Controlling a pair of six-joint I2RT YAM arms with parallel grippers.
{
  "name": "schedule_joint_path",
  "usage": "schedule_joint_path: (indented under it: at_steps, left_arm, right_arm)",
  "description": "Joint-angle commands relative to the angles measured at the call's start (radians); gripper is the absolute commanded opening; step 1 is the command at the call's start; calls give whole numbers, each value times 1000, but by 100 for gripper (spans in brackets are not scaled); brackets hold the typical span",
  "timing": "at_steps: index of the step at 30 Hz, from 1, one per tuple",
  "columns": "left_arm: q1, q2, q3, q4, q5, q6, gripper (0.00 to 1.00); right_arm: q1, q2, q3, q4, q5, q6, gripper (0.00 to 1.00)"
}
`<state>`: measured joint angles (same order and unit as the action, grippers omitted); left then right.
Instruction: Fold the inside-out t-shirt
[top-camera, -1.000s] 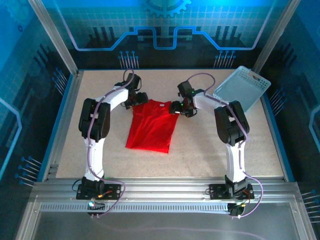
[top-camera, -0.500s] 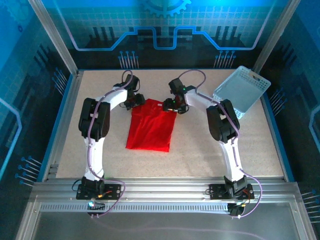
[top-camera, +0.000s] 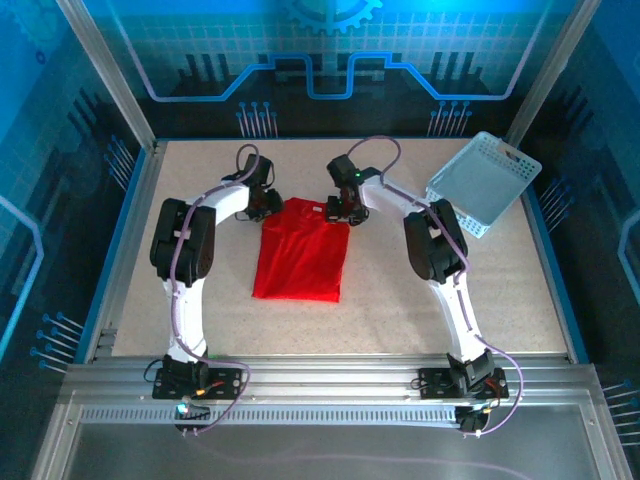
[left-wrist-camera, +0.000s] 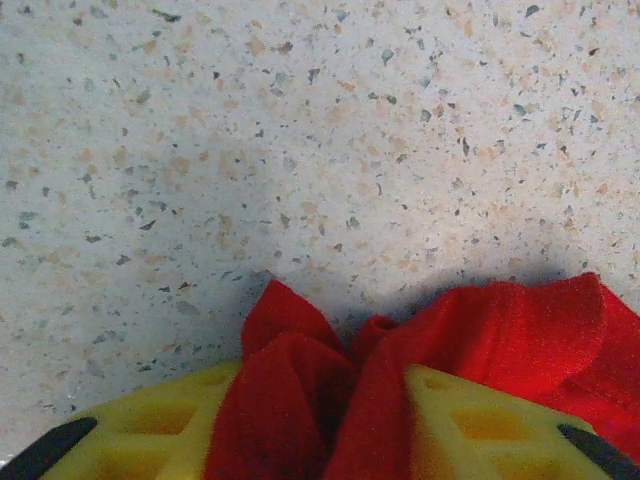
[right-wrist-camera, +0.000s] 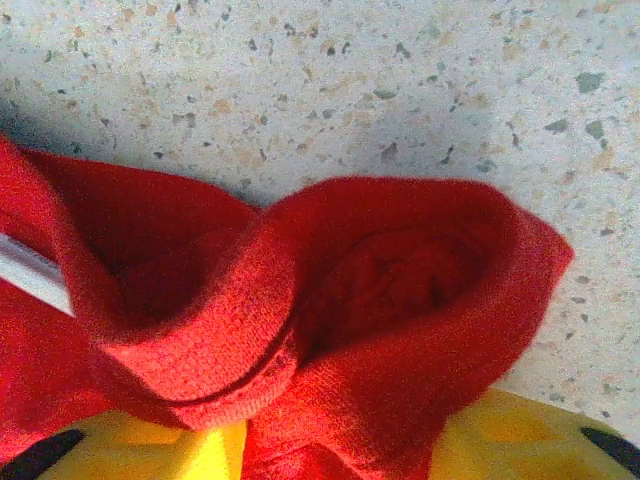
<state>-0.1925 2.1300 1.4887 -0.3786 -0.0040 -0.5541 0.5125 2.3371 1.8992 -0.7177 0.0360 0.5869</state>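
The speckled surface (top-camera: 430, 290) carries the inside-out t-shirt (top-camera: 298, 258), which lies flat between the arms with its far edge at both tools. The left pincer (left-wrist-camera: 320, 420) and right pincer (right-wrist-camera: 340, 450) each pinch a bunched wad of red cloth. Such thick, uneven wads could slip free on lifting. Unequal bites on the two sides would skew the fold.

Listed: t-shirt (top-camera: 300, 255), red soft cloth, matt; table (top-camera: 420, 290), speckled, smooth, matt; basket (top-camera: 485, 182), pale blue plastic mesh.
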Motion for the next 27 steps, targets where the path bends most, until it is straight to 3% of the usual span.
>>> schedule_joint_path:
  at_steps: [1,10,13,20,27]
  left_arm:
    - [-35,38,-59,71,197,-38,36]
    - [4,-75,-186,213,245,-81,17]
    - [17,-117,-221,253,260,-98,12]
    - [44,-237,-306,303,234,-114,0]
    - [67,-343,-366,348,240,-135,0]
  right_arm:
    - [77,77,7,73,-123,8,39]
    - [45,-55,-116,203,-194,-7,9]
    - [41,-113,-152,212,-170,-15,3]
    - [25,-247,-241,213,-42,-35,0]
    - [11,-352,-316,250,-33,-64,0]
